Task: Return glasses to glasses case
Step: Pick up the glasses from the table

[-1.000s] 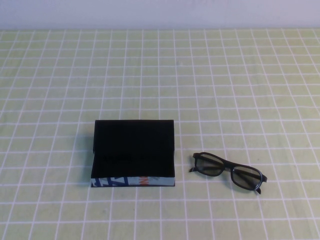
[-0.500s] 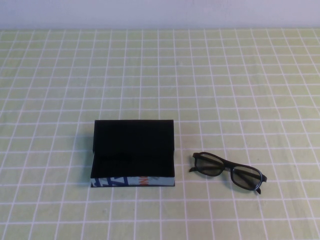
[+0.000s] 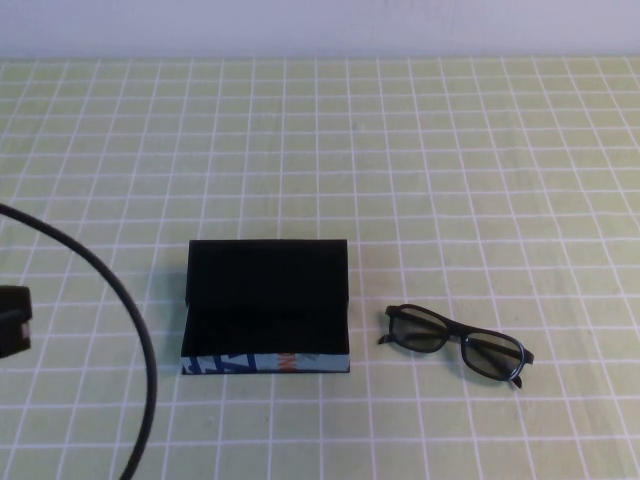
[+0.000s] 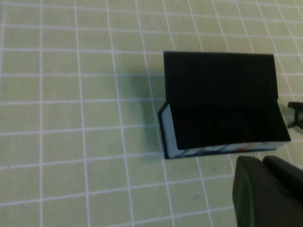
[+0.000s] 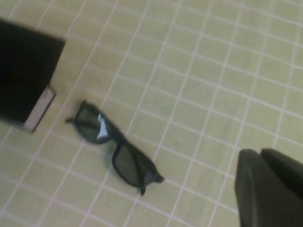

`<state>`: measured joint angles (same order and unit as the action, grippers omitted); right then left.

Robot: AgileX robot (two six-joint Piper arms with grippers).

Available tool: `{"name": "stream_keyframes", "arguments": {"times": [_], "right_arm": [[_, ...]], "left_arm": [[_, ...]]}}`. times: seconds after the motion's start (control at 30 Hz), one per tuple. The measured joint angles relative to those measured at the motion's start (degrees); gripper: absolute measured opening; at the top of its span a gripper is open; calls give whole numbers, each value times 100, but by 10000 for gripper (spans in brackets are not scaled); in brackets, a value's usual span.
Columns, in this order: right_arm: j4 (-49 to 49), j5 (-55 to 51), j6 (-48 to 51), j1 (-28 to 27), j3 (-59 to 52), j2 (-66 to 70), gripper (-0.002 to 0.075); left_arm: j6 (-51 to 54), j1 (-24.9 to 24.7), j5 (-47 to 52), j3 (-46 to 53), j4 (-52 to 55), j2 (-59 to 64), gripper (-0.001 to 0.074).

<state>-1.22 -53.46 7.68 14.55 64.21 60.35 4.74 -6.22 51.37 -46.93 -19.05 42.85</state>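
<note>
The glasses case (image 3: 266, 305) lies open on the checked cloth, lid up at the back, black inside, with a blue, white and orange pattern on its near side. The black glasses (image 3: 455, 343) lie folded on the cloth just right of it. In the left wrist view my left gripper (image 4: 262, 161) is shut and empty, above the cloth near the case (image 4: 222, 104). In the right wrist view my right gripper (image 5: 260, 153) is shut and empty, above the cloth, apart from the glasses (image 5: 113, 151). The case's end (image 5: 23, 75) shows there too.
A part of my left arm (image 3: 12, 322) and its black cable (image 3: 120, 310) show at the left edge of the high view. The green checked cloth (image 3: 400, 150) covers the table up to a pale wall at the back.
My left arm's part and its cable have come into the high view at the left edge. The case and the glasses have not moved.
</note>
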Motion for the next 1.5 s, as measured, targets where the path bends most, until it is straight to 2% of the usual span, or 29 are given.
{"name": "stream_keyframes", "arguments": {"times": [0.17,0.37,0.43,0.63,0.73,1.33,1.43,1.5], "right_arm": [[-24,-901,1527,792,902,1223,-17],[-25,-1160,2009,1340,1214,2364,-5],[-25,-1160,2060,1405,1253,2652,43],[-25,-992,2191,1415,1263,3412,313],[-25,-942,2333,1415,1273,3753,358],[-211,-440,2701,1415,1357,4817,370],[-236,-428,2701,1415,1367,4910,340],[-246,-428,2712,1415,1398,4934,273]], "left_arm": [[193,0,156,0,-346,376,-3],[310,0,199,0,-591,494,-3],[319,0,199,0,-591,494,-3],[435,0,295,0,-591,494,-3],[470,0,356,0,-598,494,-3],[528,0,502,0,-634,502,-3],[550,0,521,0,-634,502,-3],[550,0,544,0,-638,502,-3]]}}
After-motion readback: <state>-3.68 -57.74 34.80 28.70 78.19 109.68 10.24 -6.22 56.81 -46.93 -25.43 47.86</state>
